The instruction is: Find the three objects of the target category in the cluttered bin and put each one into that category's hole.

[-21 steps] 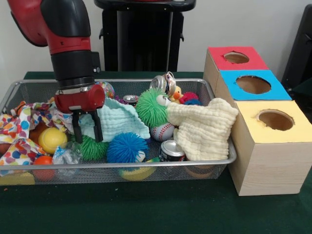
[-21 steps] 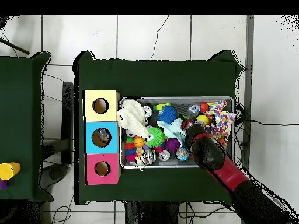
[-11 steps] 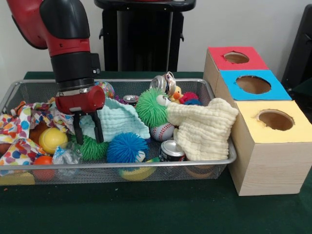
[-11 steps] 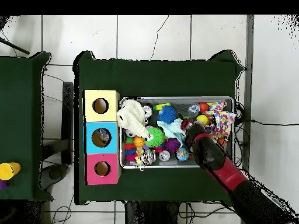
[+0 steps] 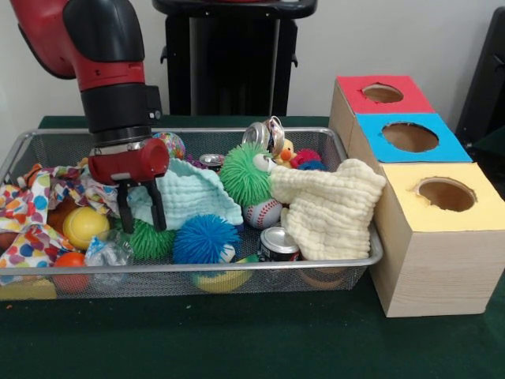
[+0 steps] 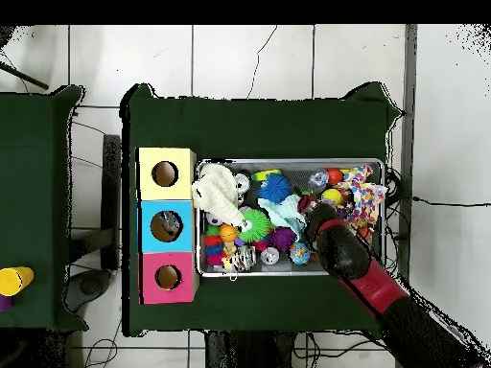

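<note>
Fingers of the gripper [image 5: 142, 208] hang spread and empty among the clutter of the mesh bin [image 5: 237, 267] on the worktop [image 5: 237, 339]; their tips straddle the green spiky ball [image 5: 150, 239], just beside the pale blue cloth [image 5: 189, 197]; the target category cannot be told; to grip well, I would sink lower before squeezing, keeping clear of the cloth, then carry toward the holed boxes [image 5: 410, 166].

Red arm [image 5: 79, 35] w/ black wrist section, red pincer [image 5: 142, 209] housing, two black fingers [image 5: 158, 207].
</note>
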